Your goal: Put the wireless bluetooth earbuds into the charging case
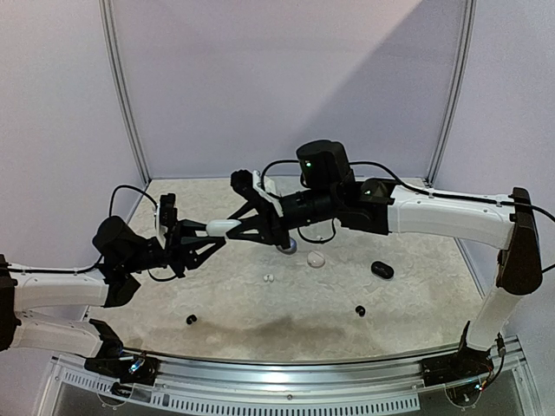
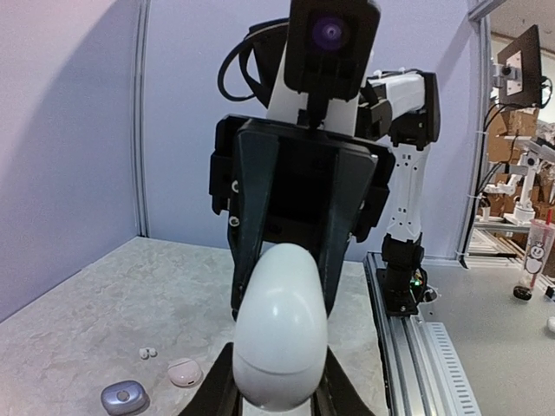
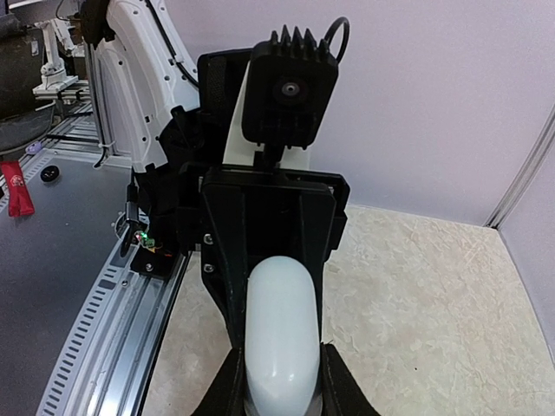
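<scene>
My left gripper [image 1: 211, 236] and right gripper [image 1: 236, 229] each clamp narrowly on one smooth white egg-shaped plastic charging case [image 1: 223, 228] up in the air, while a tiny white earbud pair [image 1: 269, 278] lies on the mottled beige tabletop [image 1: 416, 303] below, a small black earbud [image 1: 192, 319] near-left and a second black earbud [image 1: 360, 309] near-right.

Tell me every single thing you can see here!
white egg-shaped plastic case: one, white, held up midair
lavender-grey pebble-shaped case: one, lavender-grey, middle of the beige table
pale pink round case: one, pink, beside the lavender one
black oval case: one, black, table's right side
tiny white earbuds: two, white, mid-table, together
tiny black earbuds: two, black, near edge, apart
left gripper: one, black, gripping the white case
right gripper: one, black, gripping its other end
</scene>
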Controlling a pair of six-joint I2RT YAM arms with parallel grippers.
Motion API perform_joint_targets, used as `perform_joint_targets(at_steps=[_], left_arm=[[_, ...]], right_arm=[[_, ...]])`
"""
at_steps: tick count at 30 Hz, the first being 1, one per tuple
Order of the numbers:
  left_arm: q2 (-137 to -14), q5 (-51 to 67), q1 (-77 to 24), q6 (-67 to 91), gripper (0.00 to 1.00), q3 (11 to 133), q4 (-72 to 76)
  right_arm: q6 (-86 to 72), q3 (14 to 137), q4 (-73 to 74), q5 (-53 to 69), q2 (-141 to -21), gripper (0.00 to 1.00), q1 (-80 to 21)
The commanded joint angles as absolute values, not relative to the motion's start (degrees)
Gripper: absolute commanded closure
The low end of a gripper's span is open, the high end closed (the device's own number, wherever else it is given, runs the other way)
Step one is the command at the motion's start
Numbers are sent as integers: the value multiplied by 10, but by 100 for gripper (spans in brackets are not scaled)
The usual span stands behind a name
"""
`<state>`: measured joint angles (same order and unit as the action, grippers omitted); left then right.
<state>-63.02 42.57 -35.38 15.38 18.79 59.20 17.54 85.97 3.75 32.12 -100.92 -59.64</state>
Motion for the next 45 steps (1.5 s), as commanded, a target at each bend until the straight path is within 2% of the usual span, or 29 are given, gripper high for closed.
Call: perform_joint_targets(at_steps=[1,2,7,10,25,45], left_arm=[[-633,436,-372,142,100,200,601],[-633,436,-372,139,100,200,600],[-634,437,-372,103,100,196,596],[-632,449,-372,69,100,195,589],[-621,489,-367,-68,100,199,496],[-611,509,-367,-101,100,197,463]], right_arm=[[191,858,57,281,-1029,100,-601],[189,860,57,281,-1031,97,-602],[168,865,40,274,-1035,56,-601],[159,877,43,276,-1039,46,-601],[140,893,66,271,-1011,46,-601],[110,878,75,282,-984,46,-584]])
